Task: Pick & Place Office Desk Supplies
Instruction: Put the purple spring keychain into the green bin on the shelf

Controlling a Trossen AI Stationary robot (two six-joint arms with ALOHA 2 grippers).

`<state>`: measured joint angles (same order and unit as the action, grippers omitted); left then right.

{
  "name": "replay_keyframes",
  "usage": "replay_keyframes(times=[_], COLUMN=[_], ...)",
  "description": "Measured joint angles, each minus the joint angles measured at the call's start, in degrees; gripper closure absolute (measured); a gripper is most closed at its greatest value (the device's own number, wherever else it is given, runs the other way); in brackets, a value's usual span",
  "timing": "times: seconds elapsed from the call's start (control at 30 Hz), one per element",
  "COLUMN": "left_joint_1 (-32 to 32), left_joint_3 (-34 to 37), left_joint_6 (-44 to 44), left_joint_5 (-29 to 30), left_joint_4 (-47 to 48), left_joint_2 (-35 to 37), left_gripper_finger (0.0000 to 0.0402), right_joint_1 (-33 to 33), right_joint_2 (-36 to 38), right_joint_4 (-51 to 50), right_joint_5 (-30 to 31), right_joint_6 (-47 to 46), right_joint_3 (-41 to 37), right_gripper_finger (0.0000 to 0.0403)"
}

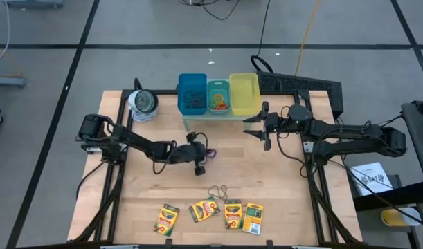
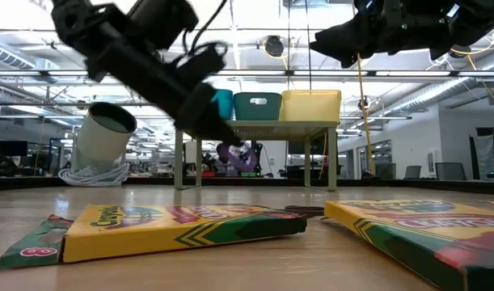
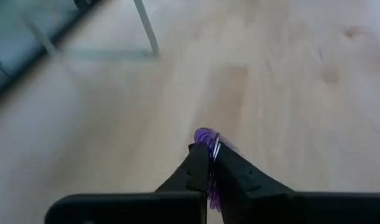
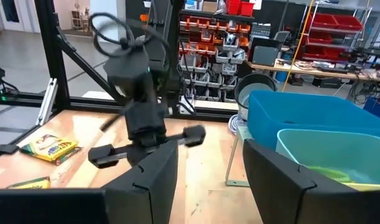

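Pinching purple ring band (image 3: 206,138) — left gripper (image 3: 209,163) | right gripper (image 1: 256,127) partly open

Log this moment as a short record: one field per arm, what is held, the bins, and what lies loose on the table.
left gripper: low over mid-table, fingers shut on the purple ring band
right gripper: raised beside the yellow bin, fingers open, empty
bins: blue bin, teal bin and yellow bin in a row on a small stand at the far side
crayon boxes: four, flat in a row along the near edge
wiry loops: on the table just behind the boxes
roll-like object: far left corner
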<state>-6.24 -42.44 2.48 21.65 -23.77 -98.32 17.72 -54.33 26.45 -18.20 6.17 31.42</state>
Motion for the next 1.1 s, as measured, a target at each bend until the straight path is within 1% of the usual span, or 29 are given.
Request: replay_keyframes(times=[0.1, 0.2, 0.33, 0.43, 0.53, 0.67, 0.83, 0.97, 1.1], left_joint_1=[0.0, 0.0, 0.0, 0.0, -0.05, -0.29, -0.32, -0.33, -0.33], left_joint_3=[-3.04, -7.13, -12.76, -16.58, -19.77, -22.19, -22.55, -22.55, -22.55], left_joint_6=[-8.03, -17.68, -28.49, -33.63, -35.61, -35.82, -34.93, -34.23, -33.36], left_joint_5=[3.17, 5.04, 6.67, 6.86, 6.86, 6.74, 2.99, 2.29, 2.38], left_joint_4=[0.4, -0.08, 0.23, 0.5, 3.84, 6.53, 6.99, 7.03, 7.21], left_joint_2=[1.65, 2.6, 2.73, 2.77, 2.77, 2.77, 2.77, 2.77, 2.77], left_gripper_finger=[0.0383, 0.0375, 0.0387, 0.0392, 0.0386, 0.0372, 0.039, 0.039, 0.0368], right_joint_1=[-0.19, -0.9, -1.8, -2.06, -2.22, -2.59, -2.91, -2.89, -2.84], right_joint_2=[-0.47, -1.55, -4.69, -7.46, -9.83, -12.13, -15.35, -17.04, -17.52], right_joint_4=[0.23, 0.1, 2.11, 5.13, 6.47, 8.84, 13.95, 17.29, 17.46], right_joint_5=[-0.03, 0.0, 0.14, 0.11, -0.04, -0.23, -3.05, -2.97, -3.03], right_joint_6=[-2.35, -3.71, -4.17, -5.72, -6.61, -7.22, -7.17, -7.05, -6.78], right_joint_3=[0.0, -0.02, -0.04, -0.03, -0.02, -0.02, -0.02, -0.02, -0.02], right_gripper_finger=[0.0232, 0.0232, 0.0231, 0.0221, 0.0199, 0.016, 0.013, 0.0132, 0.0164])
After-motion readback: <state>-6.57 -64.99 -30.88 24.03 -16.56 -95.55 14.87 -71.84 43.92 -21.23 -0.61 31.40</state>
